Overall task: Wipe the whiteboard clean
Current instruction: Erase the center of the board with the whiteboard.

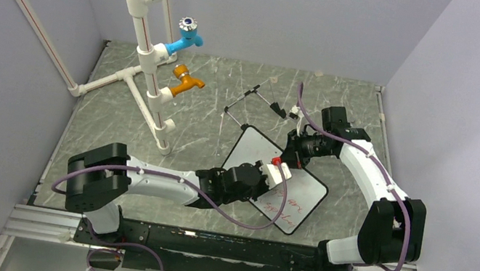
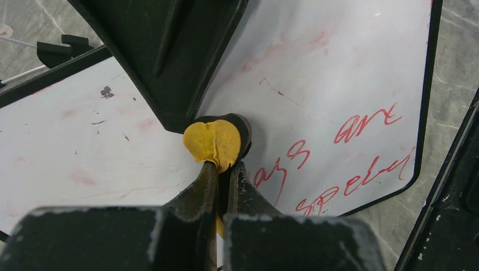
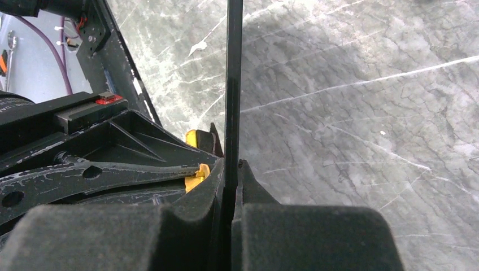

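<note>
Jaws of the left gripper (image 2: pixel 223 169) are pinched tight on a small yellow eraser block (image 2: pixel 213 141), whose face is pressed against the whiteboard (image 2: pixel 350 68). Far left on the table (image 1: pixel 344 109) stands a white pipe rack (image 1: pixel 150 61) with a blue tap (image 1: pixel 187 37) and an orange tap (image 1: pixel 187 82), well clear of the work. Board sits mid-table between the two arms, skewed, with its black wire feet (image 1: pixel 257 102) just beyond the far edge; can't tell if it lies flat or is tipped up. Left part of the board is faint pink smears only, and red writing (image 2: pixel 367 118) covers the near right part, so roughly half looks done. Right gripper (image 3: pixel 231 166) is closed on the board's thin black frame at the far right edge, seen edge-on between its fingers. Handling guess: light, stiff, slick-faced and thin, so it will skate or pivot under the wiping push unless pinned. Best hold is the frame edge, away from the writing, as here. Risk: pushing hard toward the clamp may twist the board out of it.
</note>
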`<state>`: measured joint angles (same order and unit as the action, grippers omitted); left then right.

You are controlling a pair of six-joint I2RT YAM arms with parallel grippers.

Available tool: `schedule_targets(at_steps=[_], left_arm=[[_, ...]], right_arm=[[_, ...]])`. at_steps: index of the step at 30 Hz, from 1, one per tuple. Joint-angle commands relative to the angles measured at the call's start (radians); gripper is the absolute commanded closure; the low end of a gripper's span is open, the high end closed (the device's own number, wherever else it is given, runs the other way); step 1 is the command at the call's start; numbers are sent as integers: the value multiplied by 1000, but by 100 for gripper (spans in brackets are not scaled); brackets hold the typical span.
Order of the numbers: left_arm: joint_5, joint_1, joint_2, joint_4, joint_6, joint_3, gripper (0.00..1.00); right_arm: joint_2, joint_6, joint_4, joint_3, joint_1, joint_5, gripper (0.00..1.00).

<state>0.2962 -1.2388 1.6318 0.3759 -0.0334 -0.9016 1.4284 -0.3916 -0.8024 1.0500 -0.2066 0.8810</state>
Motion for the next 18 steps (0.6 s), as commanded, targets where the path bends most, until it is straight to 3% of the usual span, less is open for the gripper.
schedule_targets(at_steps=[1, 18], left_arm=[[-7, -1, 29, 55, 26, 35, 100], [56, -79, 117, 12, 168, 166, 100]], right_arm=[[3, -133, 29, -12, -19, 29, 100], [12, -130, 32, -13, -20, 27, 100]])
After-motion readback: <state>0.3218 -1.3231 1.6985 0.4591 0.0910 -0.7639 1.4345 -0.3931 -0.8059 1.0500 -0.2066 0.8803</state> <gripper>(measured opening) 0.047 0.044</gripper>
